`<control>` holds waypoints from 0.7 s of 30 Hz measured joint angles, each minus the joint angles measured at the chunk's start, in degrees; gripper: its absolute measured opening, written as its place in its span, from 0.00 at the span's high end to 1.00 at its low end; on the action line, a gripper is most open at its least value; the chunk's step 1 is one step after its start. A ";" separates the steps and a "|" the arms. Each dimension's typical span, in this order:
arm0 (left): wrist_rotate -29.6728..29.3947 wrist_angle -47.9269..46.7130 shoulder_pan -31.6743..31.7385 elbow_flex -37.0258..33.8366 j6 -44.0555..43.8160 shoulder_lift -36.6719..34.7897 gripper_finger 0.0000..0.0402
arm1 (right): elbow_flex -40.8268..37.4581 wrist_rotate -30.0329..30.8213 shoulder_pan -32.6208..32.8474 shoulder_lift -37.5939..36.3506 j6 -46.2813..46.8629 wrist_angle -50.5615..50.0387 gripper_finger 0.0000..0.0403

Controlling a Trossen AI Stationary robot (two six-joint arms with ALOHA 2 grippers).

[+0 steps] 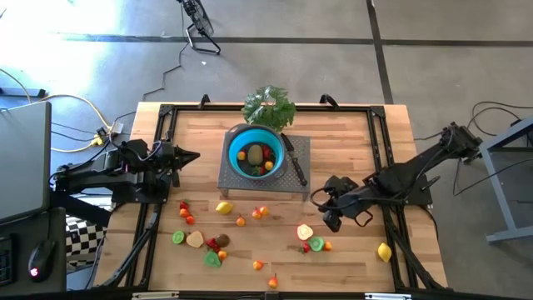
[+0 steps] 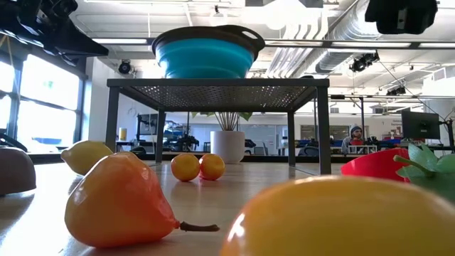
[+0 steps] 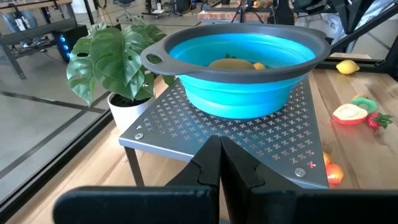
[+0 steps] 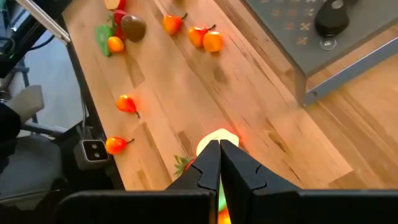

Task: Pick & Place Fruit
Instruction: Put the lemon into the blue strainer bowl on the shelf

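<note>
Between picks, by the look of it: right gripper point(image 1: 331, 218) hovering above the surface point(image 1: 350, 150) near the cream-and-red apple slice point(image 1: 305, 232), fingers point(image 4: 208, 163) pressed together on nothing. Probably calls next for spreading those fingers, dropping over the slice or the strawberry beside it, then carrying the catch up to the blue bowl point(image 1: 233, 143). Left gripper point(image 1: 193, 156) waiting off the bowl's left side, fingers point(image 3: 211, 163) together too and empty. Already in the bowl, perched on a metal rack point(image 1: 296, 179): a few fruits, yellow, red and green. Still scattered over the front of the surface: the remaining fruit point(image 1: 223, 207), including a lemon point(image 1: 384, 251) well to the right.
</note>
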 joint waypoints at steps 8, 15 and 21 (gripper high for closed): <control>0.01 0.00 0.01 0.00 0.00 -0.02 1.00 | 0.00 1.00 0.20 0.00 -0.68 0.03 0.99; 0.00 0.00 0.00 0.00 0.00 -0.02 1.00 | 0.00 3.59 0.20 0.55 -4.74 0.16 0.99; 0.01 0.00 0.01 0.00 -0.02 -0.02 1.00 | 0.00 4.35 0.20 0.55 -7.37 0.16 0.99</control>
